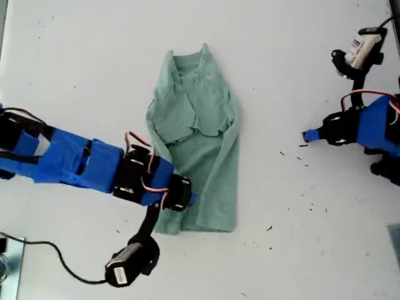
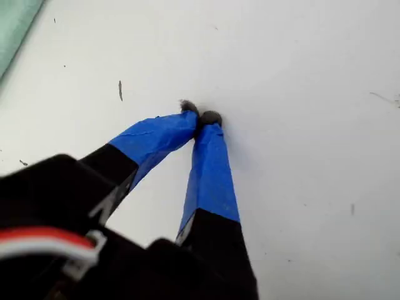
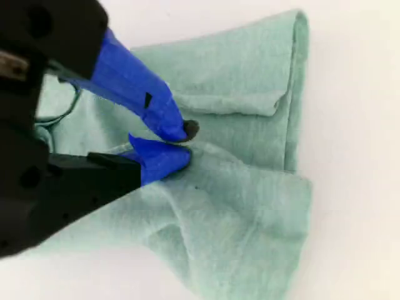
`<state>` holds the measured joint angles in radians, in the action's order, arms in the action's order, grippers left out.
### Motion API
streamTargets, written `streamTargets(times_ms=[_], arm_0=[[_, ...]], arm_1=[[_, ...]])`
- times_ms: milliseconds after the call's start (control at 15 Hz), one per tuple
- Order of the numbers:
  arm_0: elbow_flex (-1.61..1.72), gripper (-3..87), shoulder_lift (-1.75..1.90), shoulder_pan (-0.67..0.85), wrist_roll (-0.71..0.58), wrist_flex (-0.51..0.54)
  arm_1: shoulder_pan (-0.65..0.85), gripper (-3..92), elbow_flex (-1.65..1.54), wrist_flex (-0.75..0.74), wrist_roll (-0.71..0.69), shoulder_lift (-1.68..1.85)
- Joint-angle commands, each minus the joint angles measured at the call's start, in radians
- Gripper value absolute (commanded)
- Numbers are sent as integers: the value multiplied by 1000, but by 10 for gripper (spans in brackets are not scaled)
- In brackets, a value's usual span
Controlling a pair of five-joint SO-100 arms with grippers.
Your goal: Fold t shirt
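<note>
T shirt lies mid-surface in the exterior view, sides and sleeves already folded in to a narrow strip, collar at far end. My second hand is at the near hem corner, on the exterior view's left, pinching a bit of fabric. My first hand is closed on nothing over bare surface on the exterior view's right, well apart from the shirt. Left, I'd judge: lengthwise fold, hem up to collar

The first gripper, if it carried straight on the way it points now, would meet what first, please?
My first gripper, tips shut on nothing, points down at the bare white table and would probably meet that first. The t shirt lies off to the side, out of its line.
</note>
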<state>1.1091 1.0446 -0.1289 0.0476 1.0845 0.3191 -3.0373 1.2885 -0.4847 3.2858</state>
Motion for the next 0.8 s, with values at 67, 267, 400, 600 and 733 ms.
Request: streamTargets(times_ms=[67, 267, 400, 600, 733], arm_0=[[-98, 214, -130, 72, 25, -35], [-97, 203, 132, 69, 8, 124], [-60, 110, 422, 67, -8, 310], [357, 87, 805, 86, 64, 377], [980, 32, 1177, 87, 137, 104]], arm_1=[[-18, 22, -11, 5, 14, 8], [-18, 22, -12, 8, 14, 12], [-15, 22, -14, 6, 12, 14], [-12, 23, -14, 6, 12, 14], [-11, 23, -14, 9, 20, 14]])
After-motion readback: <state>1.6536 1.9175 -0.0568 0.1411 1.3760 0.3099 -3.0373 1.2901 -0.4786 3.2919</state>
